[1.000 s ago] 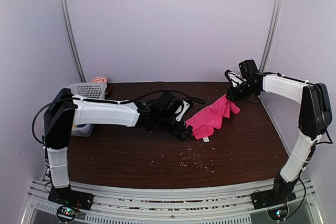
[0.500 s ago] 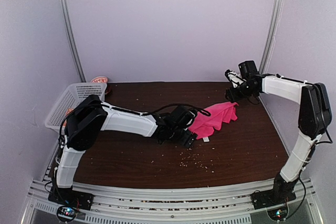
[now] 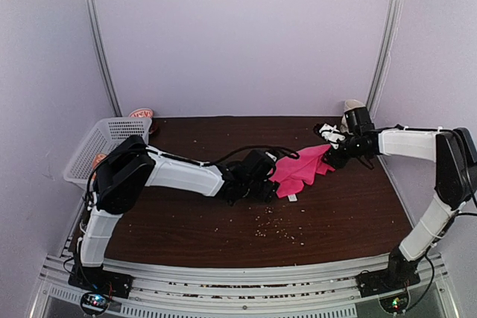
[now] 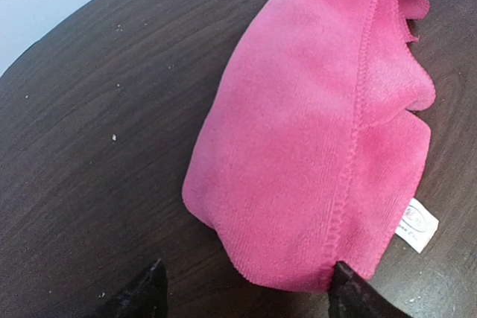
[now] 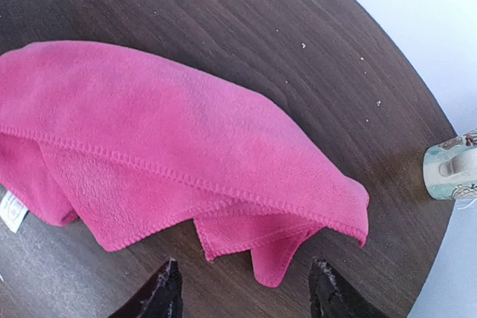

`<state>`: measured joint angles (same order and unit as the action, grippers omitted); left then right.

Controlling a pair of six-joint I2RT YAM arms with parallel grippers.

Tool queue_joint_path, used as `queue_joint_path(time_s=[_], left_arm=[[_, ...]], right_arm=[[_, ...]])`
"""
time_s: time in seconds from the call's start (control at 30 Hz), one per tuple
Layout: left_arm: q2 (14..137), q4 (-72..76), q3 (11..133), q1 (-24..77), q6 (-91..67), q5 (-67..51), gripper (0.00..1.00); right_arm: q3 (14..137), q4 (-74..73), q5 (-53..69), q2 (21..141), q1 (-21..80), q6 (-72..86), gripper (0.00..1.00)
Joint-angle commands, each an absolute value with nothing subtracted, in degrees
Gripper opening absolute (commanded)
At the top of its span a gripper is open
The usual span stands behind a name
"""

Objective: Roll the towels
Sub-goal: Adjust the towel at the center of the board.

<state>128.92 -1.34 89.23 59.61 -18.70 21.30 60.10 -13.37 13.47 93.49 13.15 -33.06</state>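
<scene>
The pink towel (image 3: 302, 169) lay bunched right of the desk's (image 3: 223, 221) centre, its length running near-left to far-right. The left gripper (image 4: 246, 294) stood wide open astride the near end, gripping nothing. The right gripper (image 5: 246, 299), partly open and empty, faced the far end.

Pink towel (image 5: 171, 154) rumpled on table (image 5: 223, 20); pincer (image 5: 244, 281) spread.

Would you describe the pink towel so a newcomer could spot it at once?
On the dark table, look right of centre. The towel lies bunched there, the only bright pink thing, with a white tag at its near edge.
</scene>
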Motion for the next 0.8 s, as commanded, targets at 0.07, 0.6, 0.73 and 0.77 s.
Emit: queue_joint_path(time_s=[0.07, 0.6, 0.73, 0.77], left_arm=[[130.06, 2.48, 88.07, 58.99, -18.92, 23.3, 0.63], [129.68, 2.99, 87.74, 57.92, -19.25, 23.6, 0.52], [129.4, 3.24, 87.34, 57.83, -19.32, 23.43, 0.52], [129.38, 3.17, 87.36, 57.76, -19.33, 23.38, 0.52]], right_arm=[[55.96, -2.01, 6.88, 90.87, 13.01, -42.67, 0.5], [59.53, 1.89, -8.64, 100.77, 12.79, -36.8, 0.47], [59.58, 2.37, -9.88, 101.55, 12.52, -37.03, 0.45], [59.51, 2.74, -10.55, 101.77, 12.49, -37.08, 0.44]])
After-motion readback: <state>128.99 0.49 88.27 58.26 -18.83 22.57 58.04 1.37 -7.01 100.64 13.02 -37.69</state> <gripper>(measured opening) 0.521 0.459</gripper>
